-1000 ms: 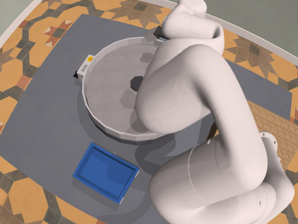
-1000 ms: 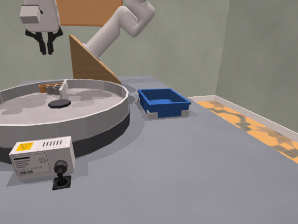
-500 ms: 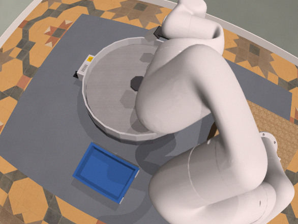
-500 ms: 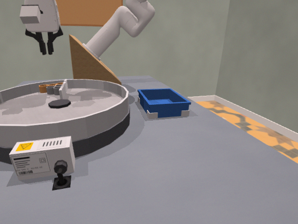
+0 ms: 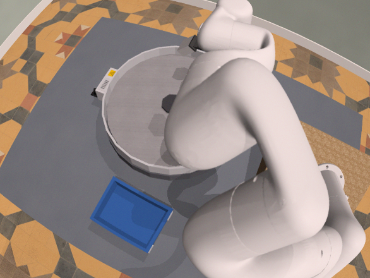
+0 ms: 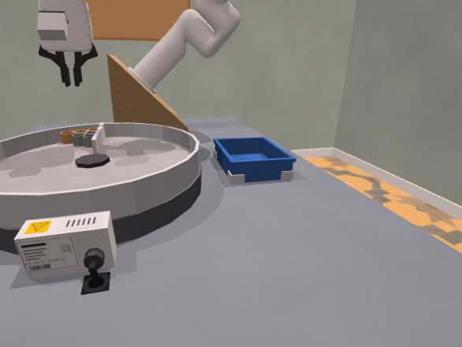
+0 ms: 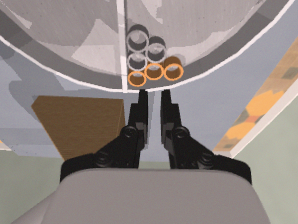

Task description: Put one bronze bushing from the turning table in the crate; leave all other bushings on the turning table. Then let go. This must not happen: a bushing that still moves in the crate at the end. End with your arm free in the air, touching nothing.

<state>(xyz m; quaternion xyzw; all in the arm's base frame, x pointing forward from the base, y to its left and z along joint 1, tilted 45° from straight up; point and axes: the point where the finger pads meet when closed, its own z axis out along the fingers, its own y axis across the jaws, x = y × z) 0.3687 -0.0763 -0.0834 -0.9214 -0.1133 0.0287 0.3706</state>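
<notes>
Three bronze bushings lie in a row at the rim of the round grey turning table, with three grey bushings packed just behind them, all beside a thin upright divider. In the exterior view the cluster sits at the table's far side. My gripper hangs high above that cluster, pointing down, fingers nearly together with nothing between them; in the wrist view its tips are just short of the bronze row. The blue crate stands empty to the right of the table. In the top view my arm hides the bushings.
A black hub sits at the turning table's centre. A white control box with a lever stands at the table's near side. A wooden wedge holds the arm's base behind the table. The crate also shows in the top view.
</notes>
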